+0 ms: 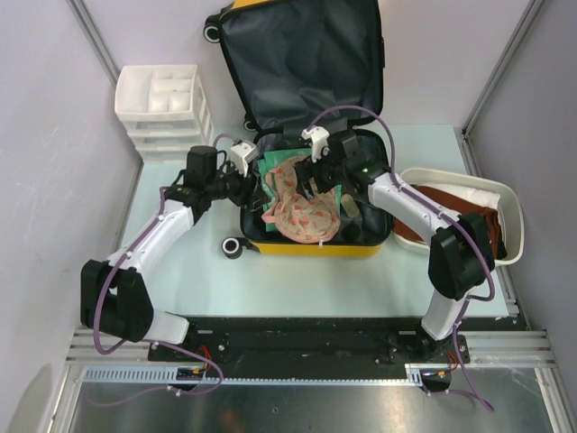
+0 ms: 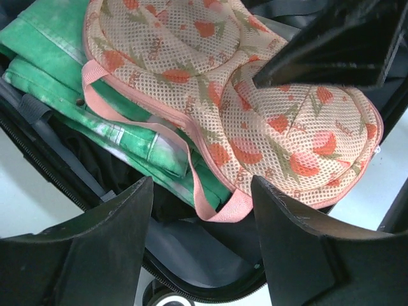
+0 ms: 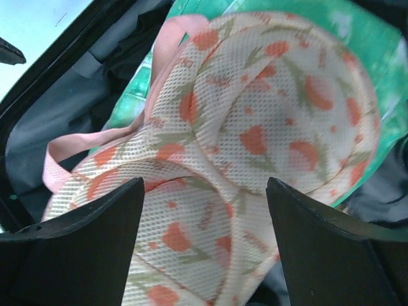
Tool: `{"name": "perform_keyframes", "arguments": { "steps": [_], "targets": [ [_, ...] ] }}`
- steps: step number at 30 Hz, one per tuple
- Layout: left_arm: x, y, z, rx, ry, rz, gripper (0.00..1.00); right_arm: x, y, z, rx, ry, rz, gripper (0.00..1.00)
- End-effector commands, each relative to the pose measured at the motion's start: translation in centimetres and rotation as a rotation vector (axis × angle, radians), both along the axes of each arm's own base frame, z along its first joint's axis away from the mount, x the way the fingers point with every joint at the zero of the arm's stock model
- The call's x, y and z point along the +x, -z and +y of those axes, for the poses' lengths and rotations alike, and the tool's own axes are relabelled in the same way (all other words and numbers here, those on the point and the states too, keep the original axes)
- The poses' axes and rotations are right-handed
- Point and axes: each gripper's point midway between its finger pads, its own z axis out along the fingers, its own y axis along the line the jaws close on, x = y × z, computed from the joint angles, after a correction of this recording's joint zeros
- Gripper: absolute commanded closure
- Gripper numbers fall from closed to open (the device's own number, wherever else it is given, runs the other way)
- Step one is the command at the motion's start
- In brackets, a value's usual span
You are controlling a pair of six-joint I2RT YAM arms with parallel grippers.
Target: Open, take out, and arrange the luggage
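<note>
while the luggage [image 1: 306, 245] lies open mid-worktop [image 1: 180, 280], lid propped at the far side, the peach mesh pouch [image 1: 302, 215] rests on green clothing [image 1: 270, 171] in its base, long axis roughly far to near. the right end effector [image 1: 317, 167] hovers released over the pouch's far end. it looks nearer than the left end effector [image 1: 252, 180], also released, just left of the pouch with the pink strap [image 2: 224, 207] ahead.

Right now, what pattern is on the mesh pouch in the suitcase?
Mesh pouch: orange-red tulips on cream, pink trim; clearest in left wrist view.
</note>
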Motion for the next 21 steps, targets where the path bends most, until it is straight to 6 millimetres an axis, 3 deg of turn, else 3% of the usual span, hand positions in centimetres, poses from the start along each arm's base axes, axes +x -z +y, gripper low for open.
{"name": "perform_keyframes", "arguments": {
  "steps": [1,9,13,14,17,18,20,21],
  "targets": [
    [0.4,-1.3,0.9,-0.015,-0.042,-0.046,0.32,-0.8,0.8,0.3,0.008,0.187,0.123,0.15],
    [0.7,-1.4,1.4,-0.024,-0.077,-0.04,0.31,0.3,5.7,1.4,-0.054,0.307,0.216,0.09],
    [0.8,-1.3,1.8,-0.023,-0.095,-0.04,0.31,1.3,7.7,0.7,-0.101,0.404,0.22,0.2],
    [0.8,-1.2,1.9,-0.023,-0.101,-0.035,0.31,1.4,7.9,1.0,-0.102,0.401,0.216,0.25],
    [0.8,-1.0,2.0,-0.025,-0.111,-0.032,0.31,1.6,9.1,1.5,-0.116,0.378,0.23,0.55],
    [0.8,-1.1,2.1,-0.027,-0.114,-0.031,0.31,1.6,9.0,1.6,-0.114,0.364,0.232,0.71],
    [0.9,-1.3,2.1,-0.028,-0.115,-0.04,0.31,1.7,7.8,1.9,-0.097,0.328,0.211,0.95],
    [0.8,-1.4,2.1,-0.029,-0.113,-0.039,0.31,1.8,7.1,1.8,-0.093,0.316,0.197,1.0]
  ]
}}
